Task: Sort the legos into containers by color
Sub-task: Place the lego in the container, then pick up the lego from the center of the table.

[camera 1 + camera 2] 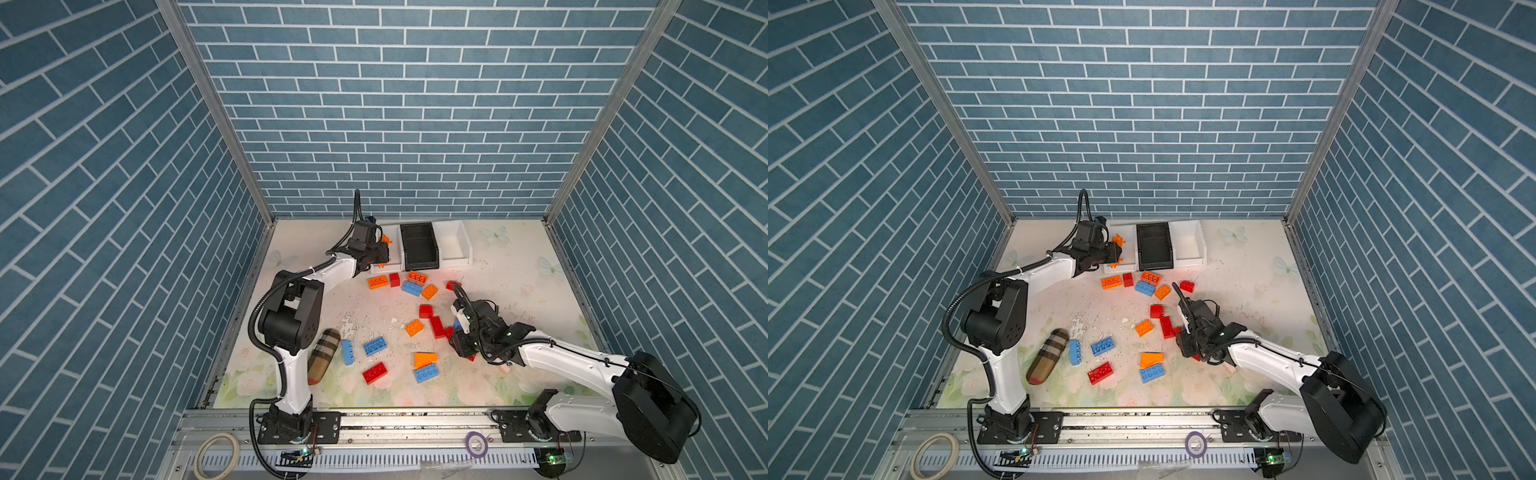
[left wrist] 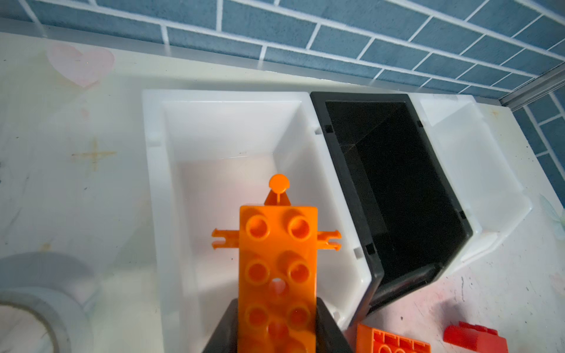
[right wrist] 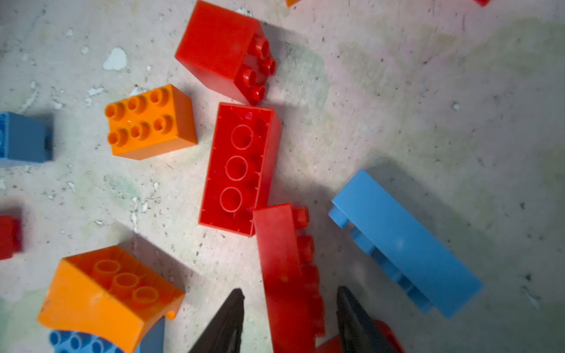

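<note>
**Left wrist view: lower the long orange piece (image 2: 278, 244) deep before release**

Three bins line the bench (image 2: 76, 198): left-end white bin (image 2: 153, 183), black bin (image 2: 397, 183), right-end white bin (image 2: 477, 171), all seemingly empty. Left hand (image 2: 278, 324) pinches that piece above the left-end white bin; its side prongs could snag the rim. Right hand (image 3: 290, 290), fingers (image 3: 226, 324) spread, straddles a red brick (image 3: 281, 250) on the bench.

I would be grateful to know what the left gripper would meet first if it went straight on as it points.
Likely the white bin's inside; the left gripper, shut on the orange piece, points into it.
</note>
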`<state>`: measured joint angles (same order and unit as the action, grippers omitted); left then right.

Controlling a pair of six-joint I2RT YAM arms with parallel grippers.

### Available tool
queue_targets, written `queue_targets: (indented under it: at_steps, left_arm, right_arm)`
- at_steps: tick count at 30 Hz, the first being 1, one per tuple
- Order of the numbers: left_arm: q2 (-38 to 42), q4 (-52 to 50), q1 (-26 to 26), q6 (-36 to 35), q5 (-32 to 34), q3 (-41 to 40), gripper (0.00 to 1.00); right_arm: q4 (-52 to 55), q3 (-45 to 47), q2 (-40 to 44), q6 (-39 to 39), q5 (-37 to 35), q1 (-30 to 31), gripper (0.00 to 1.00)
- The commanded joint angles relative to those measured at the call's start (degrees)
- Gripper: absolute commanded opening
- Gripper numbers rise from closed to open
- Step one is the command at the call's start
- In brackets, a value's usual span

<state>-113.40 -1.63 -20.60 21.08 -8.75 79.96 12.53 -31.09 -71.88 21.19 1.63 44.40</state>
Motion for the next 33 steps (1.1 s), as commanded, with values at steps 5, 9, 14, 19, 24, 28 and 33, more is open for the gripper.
queue_targets:
  at_steps: [5,9,14,19,24,28,33]
  left_arm:
    - [-4.8,1.18,0.61,1.06,-1.7,5.59,0.15]
    - [-6.79,0.53,0.78,1.24,-1.61,7.54,0.2]
    - [-7.36,0.31,0.73,1.34,-2.12,7.93,0.3]
    - [-6.42,0.32,0.78,0.83,-1.79,6.81,0.44]
    - [-5.01,0.66,0.67,0.47,-1.46,5.56,0.57]
    - [-3.97,0.09,0.71,0.06,-1.23,5.18,0.59]
    - [-1.38,0.56,0.59,-0.48,-1.43,3.35,0.59]
  right_arm:
    - [1.62,-2.62,-3.28,1.18,-3.71,1.68,0.49]
    - [1.88,-3.23,-4.64,1.31,-4.53,2.44,0.47]
    - [2.28,-3.8,-5.81,1.29,-4.79,2.79,0.45]
    - [2.14,-4.11,-7.42,1.46,-4.95,2.83,0.4]
    - [2.51,-4.59,-7.95,1.83,-5.58,2.93,0.28]
    - [2.51,-4.43,-6.69,2.01,-5.59,2.96,0.2]
    - [2.89,-4.49,-5.1,2.06,-5.99,2.96,0.11]
